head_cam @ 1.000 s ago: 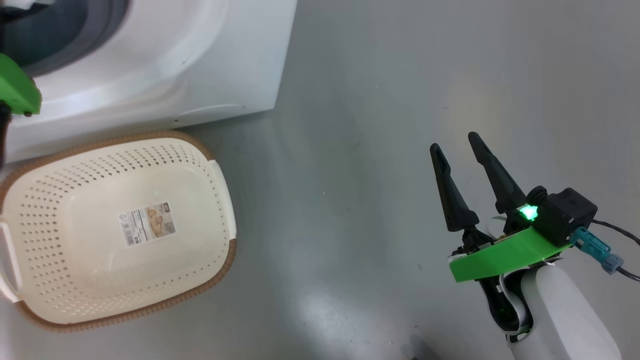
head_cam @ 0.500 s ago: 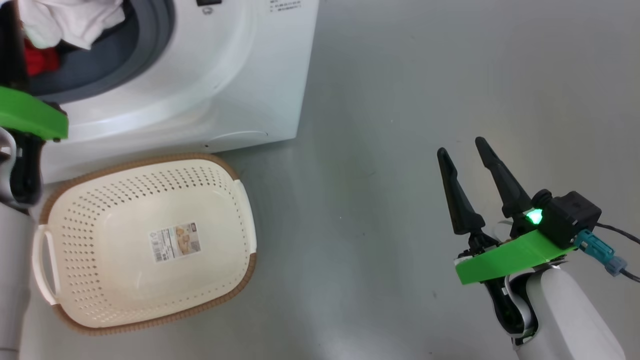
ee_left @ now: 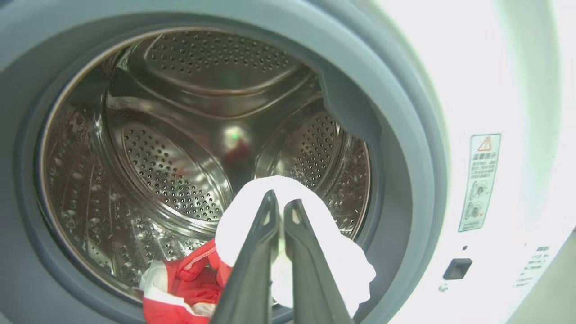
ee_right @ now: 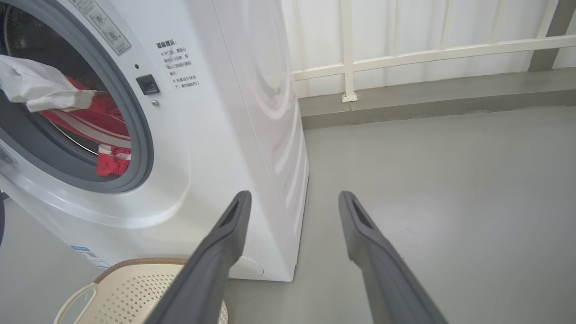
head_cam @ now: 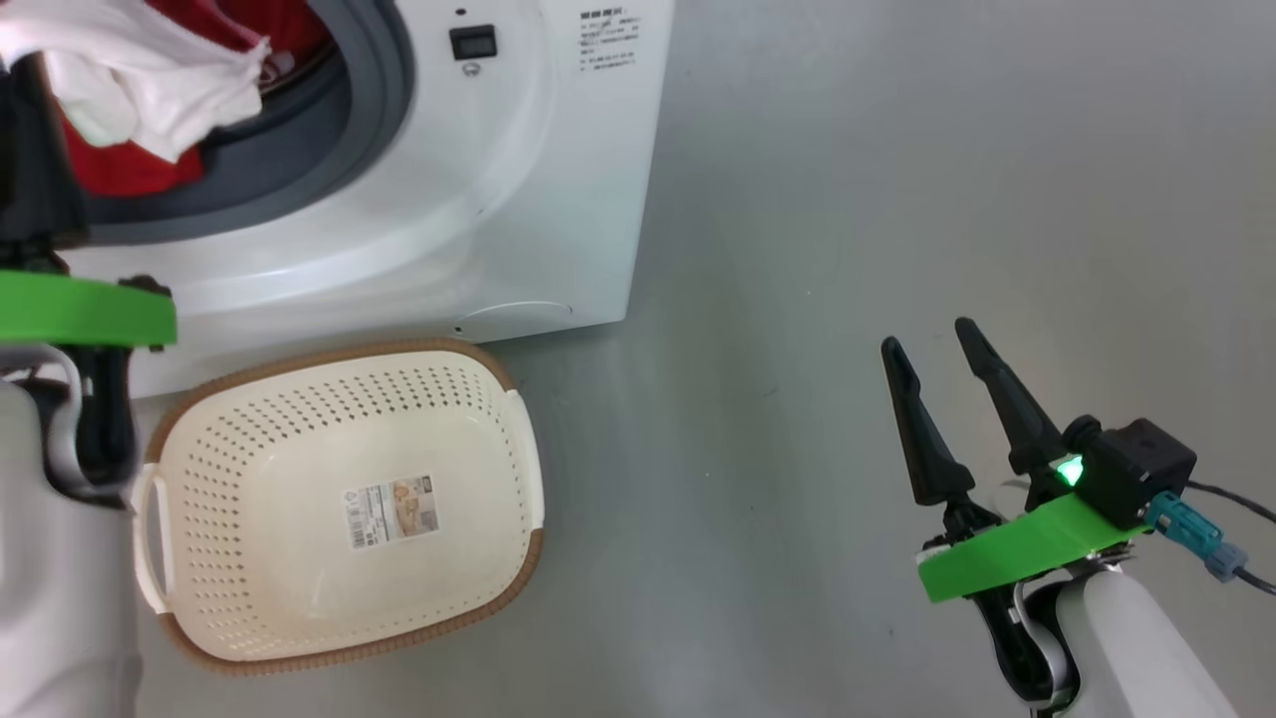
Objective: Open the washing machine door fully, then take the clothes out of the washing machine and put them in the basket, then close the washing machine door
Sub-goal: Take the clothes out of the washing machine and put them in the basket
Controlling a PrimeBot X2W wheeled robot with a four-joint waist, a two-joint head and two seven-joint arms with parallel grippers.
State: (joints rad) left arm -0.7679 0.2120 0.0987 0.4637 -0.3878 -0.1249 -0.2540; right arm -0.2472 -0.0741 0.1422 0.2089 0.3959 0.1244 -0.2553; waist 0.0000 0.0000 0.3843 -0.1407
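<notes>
- One big white front-loading washing machine (head_cam: pixel 478 199), its steel drum mouth uncovered. Over the last second the head camera has swung to bring that mouth into view, so the shift is not a move of things.
- One cream perforated plastic basket (head_cam: pixel 229 479) with a brown rim sits just before the machine's front, no garment in it yet.
- Red-and-white fabric clothes (ee_left: pixel 189 288): one bunch at the machine's mouth; how many garments, I cannot tell. The white part now hangs out over the grey gasket (head_cam: pixel 329 160), so the lift-out looks under way.
- Two grippers. The left gripper (ee_left: pixel 281 202) is pinched on the white cloth at the machine's mouth. The right gripper (head_cam: pixel 927 334) has its fingers apart and holds nothing, well off the machine's right side.
</notes>
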